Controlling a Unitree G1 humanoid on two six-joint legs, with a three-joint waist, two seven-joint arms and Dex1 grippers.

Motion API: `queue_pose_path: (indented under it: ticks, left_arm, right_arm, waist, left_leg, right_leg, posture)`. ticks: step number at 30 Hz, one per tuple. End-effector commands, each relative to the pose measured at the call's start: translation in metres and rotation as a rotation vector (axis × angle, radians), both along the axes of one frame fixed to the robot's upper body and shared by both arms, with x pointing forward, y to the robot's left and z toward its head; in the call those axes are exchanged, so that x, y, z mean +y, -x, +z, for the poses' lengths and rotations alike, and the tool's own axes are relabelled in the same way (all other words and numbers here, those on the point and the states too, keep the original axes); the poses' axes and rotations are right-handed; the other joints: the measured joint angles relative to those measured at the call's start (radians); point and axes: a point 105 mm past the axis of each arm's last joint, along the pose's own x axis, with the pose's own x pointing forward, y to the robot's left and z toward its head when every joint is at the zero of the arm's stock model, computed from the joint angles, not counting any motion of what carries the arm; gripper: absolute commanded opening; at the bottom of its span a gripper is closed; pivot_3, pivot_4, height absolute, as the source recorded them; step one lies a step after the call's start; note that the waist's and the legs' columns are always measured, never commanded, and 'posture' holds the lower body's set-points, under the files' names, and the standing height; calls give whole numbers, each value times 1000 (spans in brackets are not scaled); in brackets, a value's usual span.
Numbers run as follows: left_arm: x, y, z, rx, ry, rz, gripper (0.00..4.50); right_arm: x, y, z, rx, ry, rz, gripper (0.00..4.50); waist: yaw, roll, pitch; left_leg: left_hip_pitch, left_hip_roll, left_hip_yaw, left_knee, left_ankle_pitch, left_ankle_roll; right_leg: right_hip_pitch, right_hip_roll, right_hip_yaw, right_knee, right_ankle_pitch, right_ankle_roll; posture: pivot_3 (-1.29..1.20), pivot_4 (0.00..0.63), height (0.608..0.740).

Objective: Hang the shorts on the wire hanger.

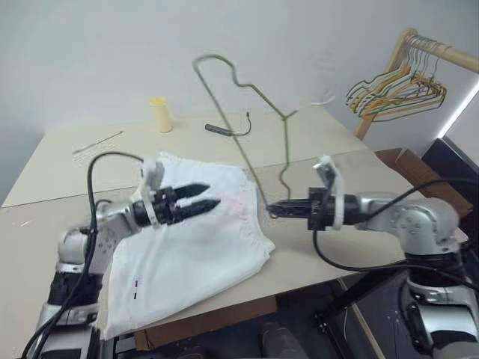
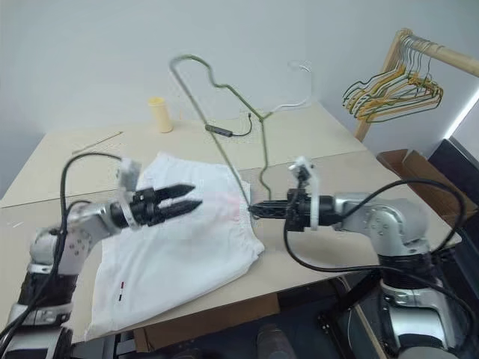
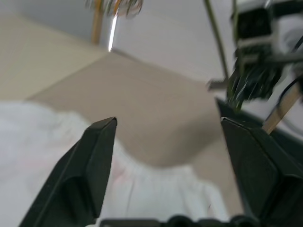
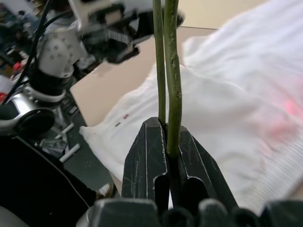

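Observation:
The white shorts point(image 1: 187, 262) lie spread on the table, with the gathered waistband toward the middle and a faint pink patch near it. My left gripper point(image 1: 213, 194) moves fast, level and well above them, fingers point(image 3: 94, 161) open and empty, pointing toward the right arm. The thin olive-grey wire hanger point(image 1: 284, 117) stands upright over the table beside the waistband. My right gripper point(image 1: 271, 209) is shut on its lowest corner. In the right wrist view two strands of wire point(image 4: 171, 71) rise from between the closed fingers, with the shorts point(image 4: 227, 109) behind them.
A yellow cup point(image 1: 160, 114), a black cable point(image 1: 224, 129) and a thin stick point(image 1: 97, 142) lie at the back of the beige table point(image 1: 67, 172). A wooden rack point(image 1: 441, 48) with bunched coloured hangers point(image 1: 397, 88) stands far right, above a cardboard box point(image 1: 408, 161).

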Motion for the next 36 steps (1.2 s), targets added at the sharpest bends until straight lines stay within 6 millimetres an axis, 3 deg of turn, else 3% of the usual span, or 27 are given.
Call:
queue_pose_path:
  ticks: [1, 5, 12, 18, 25, 36]
  left_arm:
    - [11, 3, 5, -107, -149, 33, 4474]
    - [19, 20, -14, -187, -415, -56, 4474]
    - [17, 44, -19, -180, -446, -168, 4474]
    - [14, 52, -31, -150, -467, -194, 4474]
    - [12, 55, -32, -146, -478, -212, 4474]
    - [14, 50, -27, -174, -495, -197, 4474]
  right_arm:
    - [-23, 6, -10, 77, 66, -44, 0]
    - [-58, 16, -33, 244, 185, -96, 0]
    - [-103, 17, -55, 437, 332, -166, 0]
    - [-113, 18, -57, 664, 207, -113, 0]
    - [-110, 16, -76, 721, 243, -49, 0]
    - [-105, 12, -79, 692, 227, 15, 0]
  waist:
    - [1, 0, 0]
    - [1, 1, 1]
    - [-4, 2, 2]
    - [-8, 2, 2]
    - [-4, 2, 2]
    - [-4, 3, 2]
  left_leg:
    - [0, 0, 0, 0, 0, 0]
    - [0, 1, 1, 0, 0, 0]
    - [1, 2, 6, 0, -1, 1]
    - [2, 2, 9, 0, -1, 2]
    - [1, 2, 8, 0, -1, 2]
    - [1, 1, 7, 2, -1, 2]
  right_leg:
    - [0, 0, 0, 0, 0, 0]
    - [-1, 0, 0, 0, -3, 4]
    - [0, 1, 3, -1, -5, 8]
    - [0, 1, 6, -1, -6, 9]
    - [-1, 1, 6, -1, -6, 9]
    - [-1, 0, 5, 0, -6, 9]
  posture:
    - [-260, 0, 740]
    - [-247, 0, 740]
    - [-241, 0, 740]
    - [-230, 0, 740]
    - [-212, 0, 740]
    - [-205, 0, 740]
